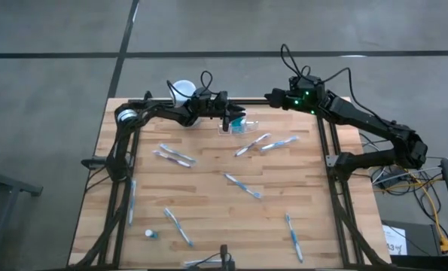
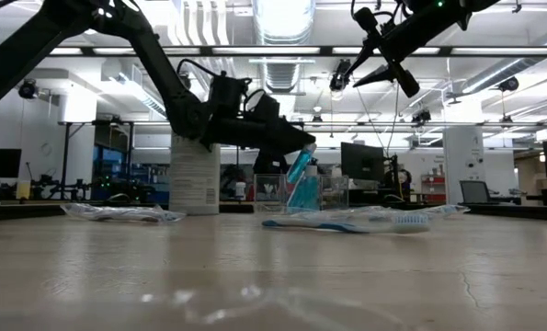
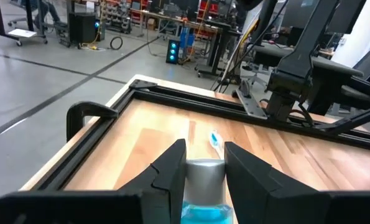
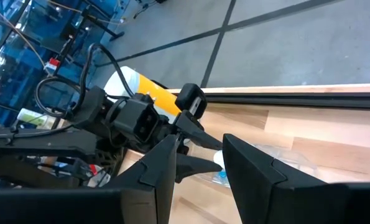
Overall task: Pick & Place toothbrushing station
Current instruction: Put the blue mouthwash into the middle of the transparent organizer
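My left gripper [image 1: 227,115] reaches to the far middle of the table and is shut on a blue tube [image 2: 301,170] with a pale grey end. The tube hangs over the toothbrushing station [image 2: 287,193], a small clear plastic holder [image 1: 244,128] standing on the wood. In the low view the tube's lower end shows behind the holder's clear wall. My right gripper [image 1: 271,95] hovers open higher up, to the right of the holder, with nothing between its fingers [image 4: 166,155]. My left gripper pinches the tube's pale grey end [image 3: 204,171] between its two fingers [image 3: 172,165]. The fingers come in about level from the table's left side. The tube is tilted and hangs below the fingers. Whether its lower end rests in the clear holder, I cannot tell.
A tall white cylinder with a round lid [image 1: 182,90] stands at the far edge, left of the holder. Several wrapped blue-and-white toothbrushes lie scattered: [image 1: 175,156], [image 1: 252,144], [image 1: 242,184], [image 1: 293,237]. A black frame rail [image 1: 231,100] runs along the far edge.
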